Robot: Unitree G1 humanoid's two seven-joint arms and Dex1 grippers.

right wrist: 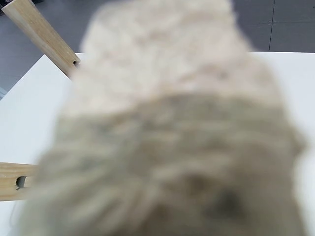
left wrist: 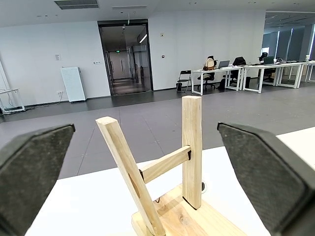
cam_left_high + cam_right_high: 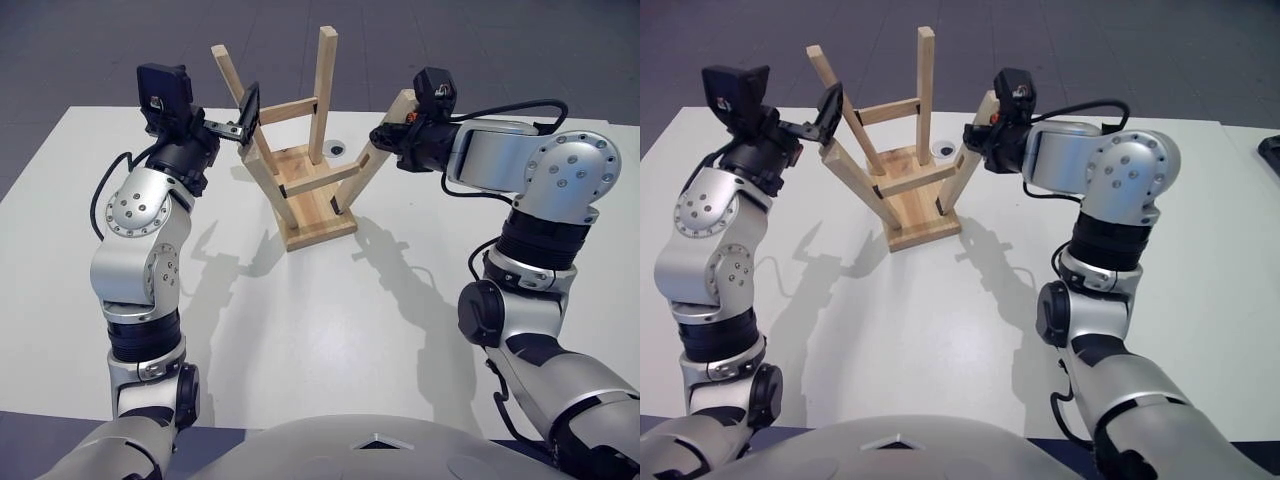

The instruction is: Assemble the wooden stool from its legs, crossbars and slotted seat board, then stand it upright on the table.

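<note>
Left wrist view shows the left hand [image 3: 245,118] spread really wide, both dark padded fingers [image 2: 34,172] far apart with nothing between them. From the head camera it's hovering right at the top end of the stool's near-left leg [image 3: 277,185]. I can't tell if a finger is actually touching the wood or is just beside it. Past the fingers you can see the two far legs, one tilted [image 2: 126,167] and one upright [image 2: 192,147], joined by a crossbar [image 2: 165,164].

Over on the other side, the right hand [image 3: 383,135] looks clamped around the upper end of the right leg [image 3: 362,175], which leans outward. Its wrist camera is so close that the wood is just a pale blur [image 1: 172,123].

As for the stool [image 3: 300,160], it's upside down near the far middle of the white worktop [image 3: 300,330]. Its seat board [image 3: 318,228] lies flat on the surface, all four legs point up, and crossbars link them. A small round hole [image 3: 336,148] sits in the worktop just behind the stool.
</note>
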